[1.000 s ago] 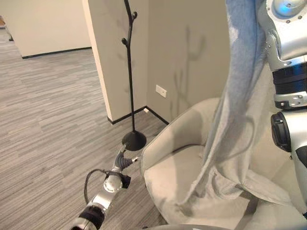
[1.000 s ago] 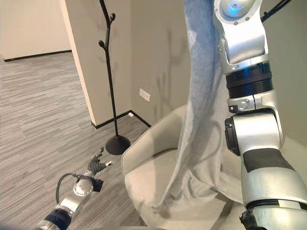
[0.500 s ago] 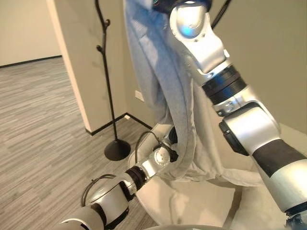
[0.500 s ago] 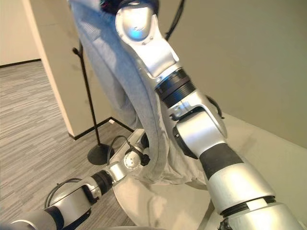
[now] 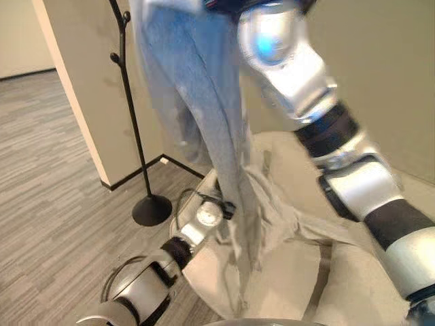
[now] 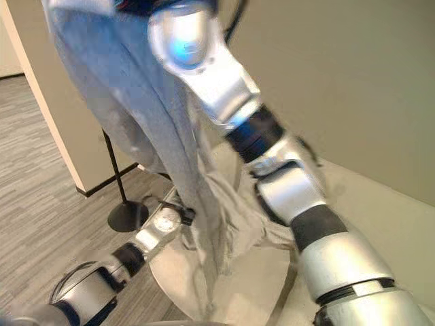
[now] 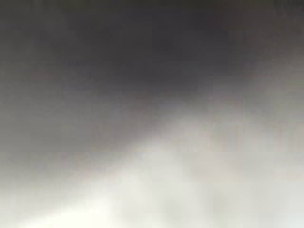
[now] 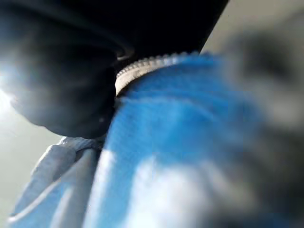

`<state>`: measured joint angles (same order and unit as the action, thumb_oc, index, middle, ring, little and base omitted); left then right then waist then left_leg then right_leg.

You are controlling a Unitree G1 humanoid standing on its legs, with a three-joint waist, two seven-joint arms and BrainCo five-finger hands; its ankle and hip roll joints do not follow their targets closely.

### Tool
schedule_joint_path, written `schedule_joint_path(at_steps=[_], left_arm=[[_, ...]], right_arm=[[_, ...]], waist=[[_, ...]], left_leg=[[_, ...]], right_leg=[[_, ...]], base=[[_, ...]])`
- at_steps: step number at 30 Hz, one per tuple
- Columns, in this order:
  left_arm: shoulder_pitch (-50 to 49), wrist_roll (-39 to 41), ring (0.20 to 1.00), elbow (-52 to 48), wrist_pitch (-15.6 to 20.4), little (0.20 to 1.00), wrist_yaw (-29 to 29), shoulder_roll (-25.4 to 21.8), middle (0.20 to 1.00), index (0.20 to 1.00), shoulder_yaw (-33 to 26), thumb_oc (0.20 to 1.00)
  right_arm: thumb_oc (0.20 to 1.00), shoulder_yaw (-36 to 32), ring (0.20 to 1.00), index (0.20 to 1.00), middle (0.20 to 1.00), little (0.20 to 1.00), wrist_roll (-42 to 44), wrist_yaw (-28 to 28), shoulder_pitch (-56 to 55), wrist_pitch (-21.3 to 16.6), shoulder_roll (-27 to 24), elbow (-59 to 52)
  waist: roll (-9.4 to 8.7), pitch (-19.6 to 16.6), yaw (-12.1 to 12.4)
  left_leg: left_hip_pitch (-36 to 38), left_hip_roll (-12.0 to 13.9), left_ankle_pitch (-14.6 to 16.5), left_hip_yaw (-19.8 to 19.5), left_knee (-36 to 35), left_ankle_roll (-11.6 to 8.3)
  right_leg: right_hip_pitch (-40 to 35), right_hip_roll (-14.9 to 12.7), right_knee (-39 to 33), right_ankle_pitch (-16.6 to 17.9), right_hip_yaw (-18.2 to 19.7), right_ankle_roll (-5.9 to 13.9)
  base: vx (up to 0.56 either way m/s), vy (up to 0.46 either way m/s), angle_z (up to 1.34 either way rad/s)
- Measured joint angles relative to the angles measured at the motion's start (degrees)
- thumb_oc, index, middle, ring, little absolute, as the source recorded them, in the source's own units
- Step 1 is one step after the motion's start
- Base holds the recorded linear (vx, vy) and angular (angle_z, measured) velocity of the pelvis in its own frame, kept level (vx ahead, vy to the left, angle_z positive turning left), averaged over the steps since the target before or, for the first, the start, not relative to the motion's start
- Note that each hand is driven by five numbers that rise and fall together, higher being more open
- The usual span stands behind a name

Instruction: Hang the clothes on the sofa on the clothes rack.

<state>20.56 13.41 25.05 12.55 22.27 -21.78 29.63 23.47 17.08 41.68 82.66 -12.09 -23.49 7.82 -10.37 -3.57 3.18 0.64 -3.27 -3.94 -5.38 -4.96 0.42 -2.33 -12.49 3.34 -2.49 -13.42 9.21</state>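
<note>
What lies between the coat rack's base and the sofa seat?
The left forearm, reaching toward the hanging grey garment; left eye view shows it between rack base and sofa.

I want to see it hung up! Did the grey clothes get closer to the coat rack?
Yes. The grey garment now hangs beside the black coat rack; a second ago it hung apart from it, over the armchair.

Head stereo downward; wrist views close-up
</note>
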Motion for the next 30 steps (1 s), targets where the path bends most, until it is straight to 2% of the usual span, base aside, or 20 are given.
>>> schedule_joint_path(at_steps=[1,2,4,6,8,10,11,12,14,15,16,19,21,22,24,26,27,28,29,30], left_arm=[[-3.74,-2.54,0.200,-3.05,0.78,0.200,1.15,-3.09,0.200,0.200,-3.66,0.200],[-5.52,-4.11,0.200,-3.82,0.97,0.200,2.11,-5.04,0.200,0.200,-7.28,0.200],[-13.28,-7.85,0.200,-10.97,1.38,0.200,3.51,-9.05,0.200,0.200,-17.76,0.200],[-16.68,-10.02,0.200,-11.99,1.17,0.200,5.91,-10.66,0.200,0.200,-25.32,0.200],[-18.94,-12.97,0.200,-12.80,0.92,0.200,7.62,-10.23,0.200,0.200,-29.22,0.200],[-20.07,-14.16,0.200,-13.25,0.75,0.200,8.09,-9.37,0.200,0.200,-29.69,0.200],[-21.49,-15.92,0.200,-13.72,-0.01,0.200,8.24,-9.63,0.200,0.200,-28.90,0.200],[-23.16,-17.99,0.200,-14.50,0.00,0.200,8.07,-8.47,0.200,0.200,-29.27,0.200],[-24.13,-19.16,0.200,-14.52,-0.56,0.200,8.09,-7.60,0.200,0.200,-29.54,0.200],[-25.13,-20.32,0.200,-14.82,-0.77,0.200,7.95,-7.40,0.200,0.200,-30.00,0.200],[-27.13,-22.59,0.200,-18.41,-1.02,0.200,8.21,-5.06,0.200,0.200,-32.93,0.200],[-30.28,-27.32,0.200,-19.84,-1.12,0.200,9.34,-3.72,0.200,0.200,-35.38,0.200],[-31.35,-30.08,0.200,-21.01,-1.01,0.200,10.25,-3.70,0.200,0.200,-36.46,0.200],[-31.50,-32.07,0.200,-21.76,-1.01,0.200,11.73,-4.04,0.200,0.200,-36.72,0.200],[-29.52,-33.95,0.200,-21.69,-1.01,0.200,13.49,-3.81,0.200,0.200,-36.08,0.200],[-26.58,-34.89,0.200,-21.71,-0.68,0.200,14.82,-3.17,0.200,0.200,-34.86,0.200],[-26.01,-34.79,0.200,-21.80,-0.44,0.200,15.40,-2.68,0.200,0.200,-34.30,0.200],[-25.69,-34.81,0.200,-22.46,0.34,0.200,15.88,-1.11,0.200,0.200,-33.14,0.200],[-26.05,-34.80,0.200,-22.88,0.81,0.200,15.95,-0.62,0.200,0.200,-32.41,0.200],[-26.12,-34.81,0.200,-22.51,1.31,0.200,15.89,-0.77,0.200,0.200,-31.55,0.200]], right_arm=[[0.200,-0.41,0.200,0.200,0.200,0.200,-1.61,0.04,0.01,-0.06,-5.65,0.12],[0.200,-0.76,0.200,0.200,0.200,0.200,-2.72,-0.23,0.01,0.43,-8.93,1.21],[0.200,-2.68,0.200,0.200,0.200,0.200,-5.22,-1.15,-2.84,0.59,-11.73,-0.48],[0.200,-5.87,0.200,0.200,0.200,0.200,-7.76,-2.02,-9.57,0.56,-11.91,-2.77],[0.200,-10.43,0.200,0.200,0.200,0.200,-10.38,-3.19,-22.70,0.61,-13.50,-6.87],[0.200,-11.04,0.200,0.200,0.200,0.200,-10.98,-3.44,-26.14,0.99,-14.75,-7.36],[0.200,-14.20,0.200,0.200,0.200,0.200,-12.41,-4.98,-32.11,1.30,-14.86,-8.33],[0.200,-19.27,0.200,0.200,0.200,0.200,-13.14,-5.74,-41.62,0.36,-12.43,-11.05],[0.200,-20.04,0.200,0.200,0.200,0.200,-13.21,-6.31,-46.70,0.87,-10.63,-11.22],[0.200,-21.41,0.200,0.200,0.200,0.200,-13.70,-7.17,-50.01,0.16,-8.15,-12.04],[0.200,-25.88,0.200,0.200,0.200,0.200,-13.63,-8.02,-60.86,-0.66,-2.18,-17.51],[0.200,-26.48,0.200,0.200,0.200,0.200,-13.76,-10.89,-73.04,-0.33,0.11,-18.14],[0.200,-26.58,0.200,0.200,0.200,0.200,-13.69,-12.18,-77.31,-0.64,1.21,-18.90],[0.200,-26.15,0.200,0.200,0.200,0.200,-13.69,-13.02,-81.36,-1.35,2.19,-19.87],[0.200,-25.41,0.200,0.200,0.200,0.200,-13.65,-13.68,-82.14,-1.35,2.58,-19.59],[0.200,-24.26,0.200,0.200,0.200,0.200,-13.68,-13.80,-81.74,-1.85,1.92,-19.50],[0.200,-23.76,0.200,0.200,0.200,0.200,-13.68,-13.86,-81.55,-1.91,1.54,-19.38],[0.200,-22.62,0.200,0.200,0.200,0.200,-13.68,-13.93,-81.62,-2.10,0.09,-19.41],[0.200,-22.08,0.200,0.200,0.200,0.200,-13.68,-14.25,-81.61,-2.14,-0.46,-19.43],[0.200,-21.77,0.200,0.200,0.200,0.200,-13.57,-14.61,-81.60,-2.12,-0.35,-19.22]], waist=[[0.69,0.94,0.85],[1.47,1.62,1.86],[1.92,3.34,2.63],[2.42,4.22,3.85],[2.65,4.92,4.38],[2.27,5.20,4.67],[3.15,6.34,5.38],[2.43,6.64,5.30],[1.89,7.14,5.63],[2.28,7.54,5.90],[2.18,7.89,6.19],[4.30,8.58,6.76],[4.83,8.49,7.21],[5.22,8.48,7.23],[6.61,8.90,7.26],[8.13,9.88,7.36],[8.74,10.26,7.56],[9.64,11.02,7.24],[10.03,11.06,7.23],[8.80,11.72,7.06]], left_leg=[[0.69,-0.59,0.31,0.03,0.00,0.30],[1.01,-1.15,0.31,0.06,0.01,0.50],[1.43,-1.05,0.38,1.86,0.01,1.07],[1.53,-1.00,0.39,3.00,0.02,1.40],[1.52,-0.68,0.25,2.40,0.03,1.84],[1.70,-0.31,0.19,2.18,0.05,1.89],[0.97,0.03,0.14,2.59,0.44,1.99],[0.70,1.21,0.41,1.85,1.23,1.93],[0.61,0.79,0.57,2.59,1.31,1.68],[-0.11,0.64,0.54,2.93,1.76,1.64],[0.27,1.07,0.54,2.70,1.62,1.21],[1.23,2.55,0.96,2.68,1.72,0.05],[0.78,3.25,0.88,2.69,1.77,-0.55],[-0.47,3.53,0.55,1.70,1.93,-1.07],[-3.06,3.51,-0.03,-0.41,3.05,-1.82],[-4.90,3.37,-0.60,-2.16,4.08,-2.41],[-5.57,3.64,-1.02,-2.93,4.12,-2.68],[-6.16,3.70,-1.52,-3.44,3.70,-3.84],[-6.86,3.89,-0.70,-2.62,3.93,-3.50],[-7.72,4.74,0.76,0.51,5.49,-3.27]], right_leg=[[-0.46,-0.76,0.61,-0.25,-0.07,0.40],[-0.23,-1.22,1.05,-0.12,-0.08,0.78],[0.80,-1.56,2.04,-0.01,-0.46,0.96],[1.21,-1.59,3.04,0.15,-2.64,0.96],[1.97,-1.16,5.68,-0.18,-2.40,1.31],[2.40,-1.07,6.92,-0.27,-1.26,1.46],[4.16,-0.32,9.50,-1.48,-0.50,2.56],[5.18,2.38,13.93,-4.55,1.86,2.79],[5.27,3.06,13.15,-5.92,3.02,0.14],[5.43,3.15,11.43,-6.61,3.30,-1.19],[2.90,4.33,7.55,-5.85,3.04,-3.06],[-0.71,6.52,1.03,-3.62,3.16,-3.06],[-1.78,7.46,-1.87,-1.85,3.11,-3.33],[-2.46,8.09,-4.54,-0.66,2.12,-3.43],[-2.33,8.56,-6.49,0.73,0.11,-3.65],[-2.38,8.53,-6.88,1.05,-2.64,-3.81],[-2.16,8.29,-6.22,1.60,-3.54,-4.58],[-1.85,7.81,-5.38,1.52,-5.74,-5.18],[-1.61,7.87,-5.29,1.49,-6.37,-5.27],[-1.34,6.58,-5.32,2.37,-7.35,-6.55]], base=[[-0.05,0.119,0.04],[-0.06,0.113,0.00],[-0.04,0.081,-0.31],[-0.04,0.083,-0.27],[-0.09,0.099,0.15],[-0.10,0.072,0.05],[-0.06,0.007,0.04],[-0.04,-0.031,0.03],[-0.07,-0.056,-0.12],[-0.05,-0.112,-0.23],[-0.03,-0.078,-0.13],[-0.13,-0.080,-0.10],[-0.11,-0.024,0.02],[-0.31,0.078,0.31],[-0.28,0.099,0.53],[-0.19,0.129,0.61],[-0.18,0.189,0.75],[-0.14,0.205,0.61],[-0.11,0.226,0.58],[-0.04,0.264,0.40]])
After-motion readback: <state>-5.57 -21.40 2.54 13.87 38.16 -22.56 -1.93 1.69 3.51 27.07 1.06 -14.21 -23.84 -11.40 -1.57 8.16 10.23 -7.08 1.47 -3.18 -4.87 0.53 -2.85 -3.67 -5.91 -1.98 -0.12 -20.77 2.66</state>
